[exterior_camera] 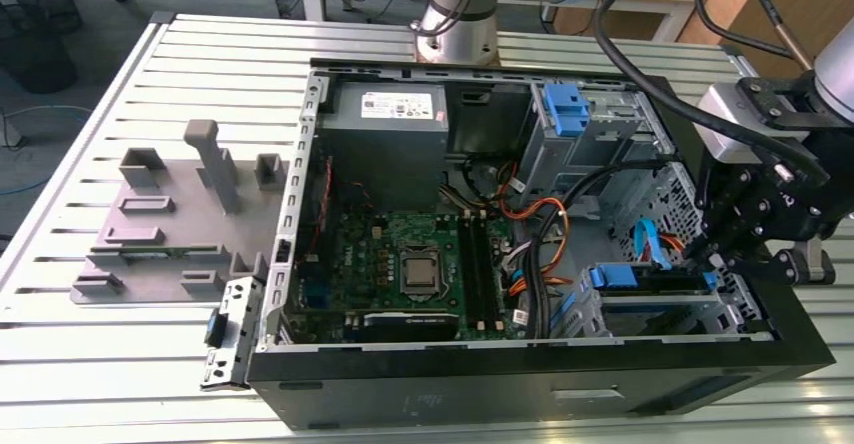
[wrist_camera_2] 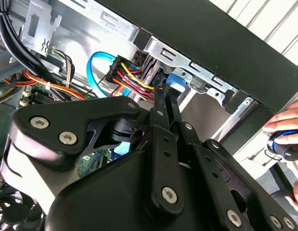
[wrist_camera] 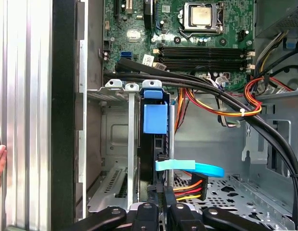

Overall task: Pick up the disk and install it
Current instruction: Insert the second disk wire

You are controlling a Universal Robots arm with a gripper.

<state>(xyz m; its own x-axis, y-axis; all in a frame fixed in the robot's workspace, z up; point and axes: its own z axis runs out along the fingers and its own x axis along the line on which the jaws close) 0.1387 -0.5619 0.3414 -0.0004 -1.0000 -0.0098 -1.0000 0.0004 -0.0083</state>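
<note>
Exterior view: gripper (exterior_camera: pixel 727 254) at right of frame, lowered into open computer case (exterior_camera: pixel 534 384) lying on slatted counter (exterior_camera: pixel 107 364), beside drive cage (exterior_camera: pixel 667 309) at lower right. First wrist view: disk (wrist_camera: pixel 153 118) standing on edge in cage slot at frame centre, blue caddy tab facing camera, jaws pressed together at its near end at bottom centre. Second wrist view: person's hand (wrist_camera_2: pixel 288 127) at right edge.

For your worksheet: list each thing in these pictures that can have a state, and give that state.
computer case: open, side panel off.
the disk: on edge in the drive cage slot.
gripper: jaws shut on the disk.
processor: seated in its socket, uncovered.
</note>
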